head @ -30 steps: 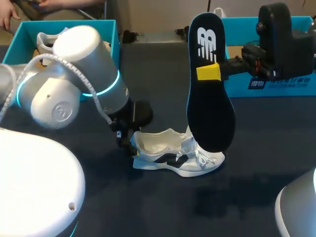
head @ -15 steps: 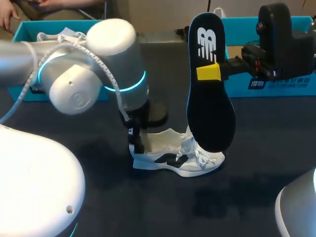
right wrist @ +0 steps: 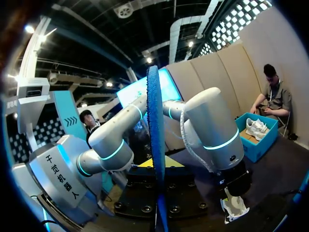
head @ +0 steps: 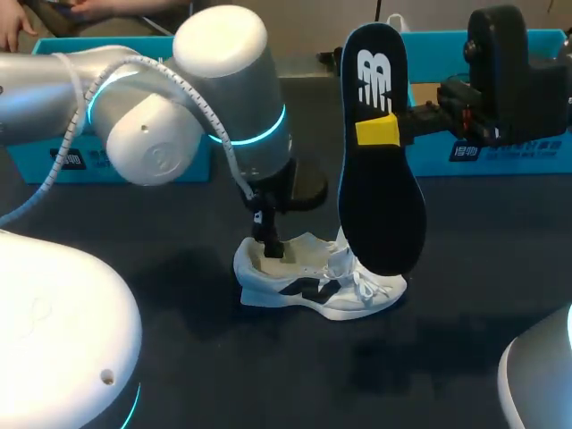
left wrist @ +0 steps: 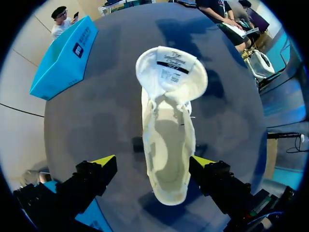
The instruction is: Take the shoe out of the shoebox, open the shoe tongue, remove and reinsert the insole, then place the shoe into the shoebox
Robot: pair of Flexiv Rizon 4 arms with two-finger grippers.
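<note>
A white shoe (head: pixel 315 284) with black side marks lies on the dark table, toe to the right. Its tongue (left wrist: pixel 171 67) is folded forward and the inside is bare. My left gripper (head: pixel 268 239) hangs just over the heel opening. In the left wrist view it (left wrist: pixel 153 162) stands open, and the shoe (left wrist: pixel 166 140) lies below, between its yellow tips, untouched. My right gripper (head: pixel 376 130) is shut on the dark insole (head: pixel 380 170), held upright above the shoe's toe. The right wrist view shows the insole (right wrist: pixel 155 145) edge-on, with the shoe (right wrist: pixel 234 208) beyond it.
A blue shoebox (head: pixel 54 152) with another white shoe sits at the back left, partly behind my left arm (head: pixel 223 98). A second blue box (head: pixel 500 152) stands at the back right, behind the right arm. Bare dark tabletop (head: pixel 268 375) lies in front of the shoe.
My left arm has swung to the right, bringing its open gripper from beside the heel to above the shoe's opening. The right arm and insole have stayed still.
</note>
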